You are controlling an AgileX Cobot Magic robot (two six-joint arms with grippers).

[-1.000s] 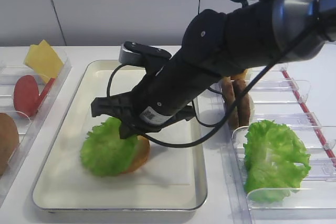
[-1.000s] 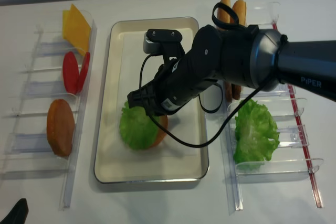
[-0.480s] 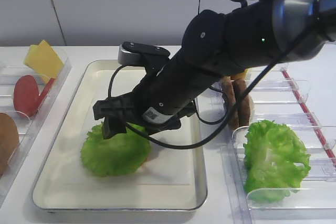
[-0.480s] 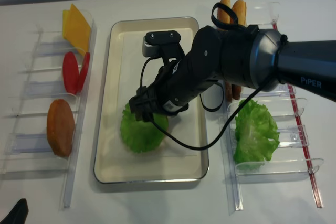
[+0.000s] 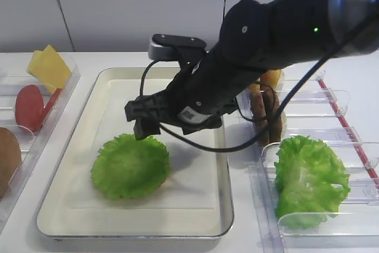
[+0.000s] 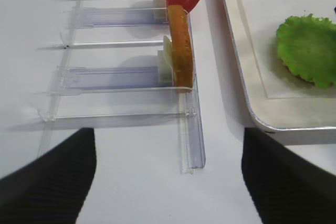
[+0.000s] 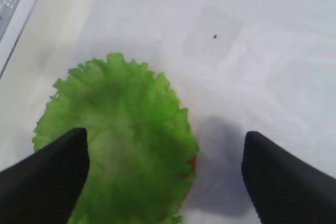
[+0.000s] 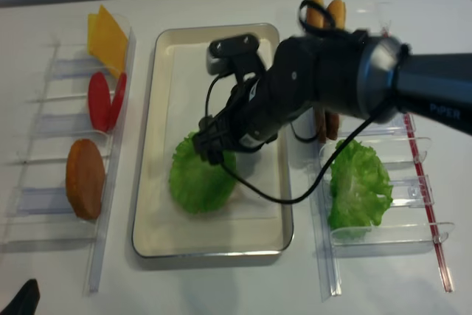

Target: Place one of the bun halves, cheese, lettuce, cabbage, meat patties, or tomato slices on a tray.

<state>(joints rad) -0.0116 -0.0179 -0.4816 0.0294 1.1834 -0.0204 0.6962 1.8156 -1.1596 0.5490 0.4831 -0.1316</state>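
The ruffled green lettuce (image 5: 130, 167) (image 8: 200, 182) (image 7: 121, 135) lies flat on the white liner of the cream tray (image 5: 136, 231) (image 8: 214, 250). A thin brown sliver of something beneath it shows at its edge. My right gripper (image 5: 145, 127) (image 8: 210, 149) (image 7: 165, 140) hovers just above the leaf's far side, open, with nothing between its black fingers (image 7: 47, 171). My left gripper (image 6: 168, 148) is open over bare table at the near end of the left rack, with the tray's corner (image 6: 257, 119) to its right.
The left rack holds yellow cheese (image 8: 107, 35), red tomato slices (image 8: 103, 101) and a brown bun half (image 8: 85, 178) (image 6: 181, 51). On the right stand golden bun halves (image 8: 326, 11), dark meat patties (image 5: 266, 119) and a bunched heap of green leaves (image 8: 358, 186).
My right gripper opened and let go of the lettuce. The leaf dropped flat, covering the bun half that showed beneath it. The gripper drew back toward the tray's far side.
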